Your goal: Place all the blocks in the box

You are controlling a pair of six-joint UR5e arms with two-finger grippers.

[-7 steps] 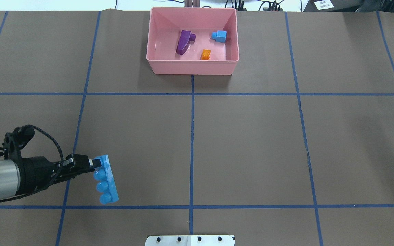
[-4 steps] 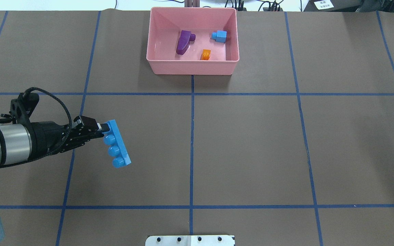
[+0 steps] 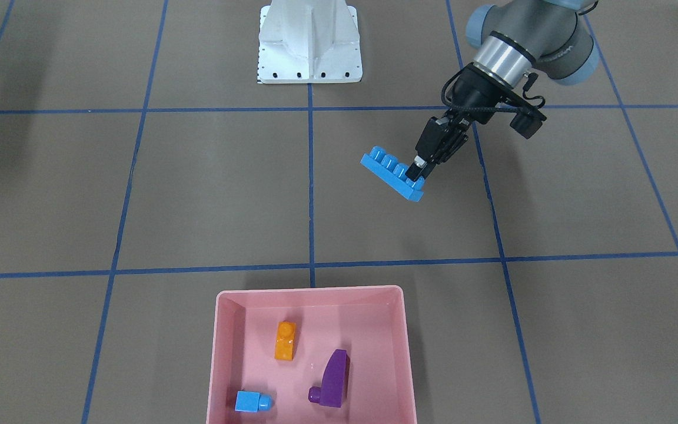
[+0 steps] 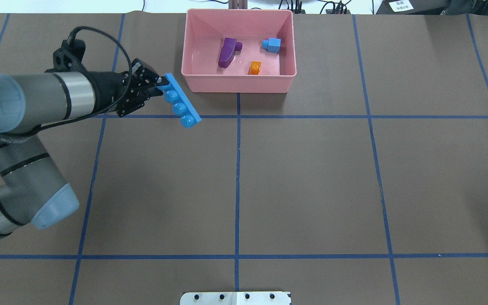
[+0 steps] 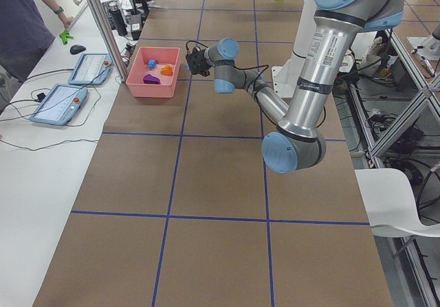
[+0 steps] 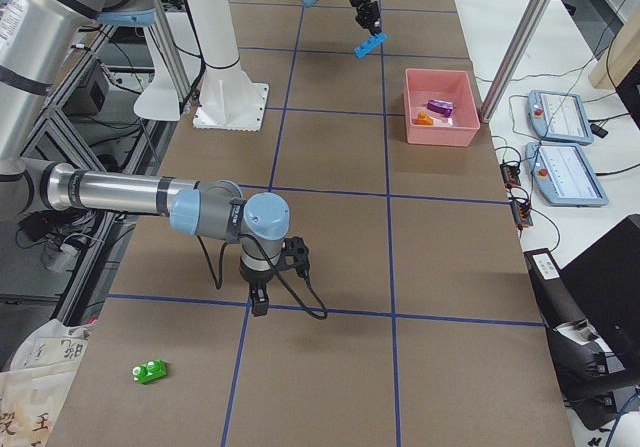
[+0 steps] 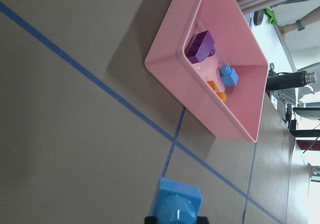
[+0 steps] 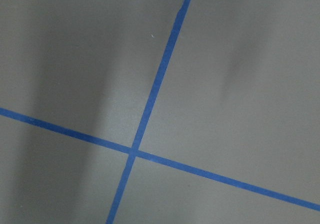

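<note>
Overhead exterior. Box (image 4: 239, 82): pink, the reference point.
Left gripper (image 4: 162, 87): beside the box's near corner on the robot's left, clenched on one end of the long block (image 4: 183, 106), which is outside the box.
Right gripper (image 6: 258, 305): well away from the box; cannot tell how its jaws stand.
Inside the box: purple block (image 4: 227, 51), orange block (image 4: 254, 67), blue cube (image 4: 273, 45).
Green block (image 6: 150, 371): on the table, far from the box.

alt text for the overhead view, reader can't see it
The left gripper holds a long blue block by one end, just left of a pink box. Inside lie a purple block, a small blue cube and an orange block.
</note>
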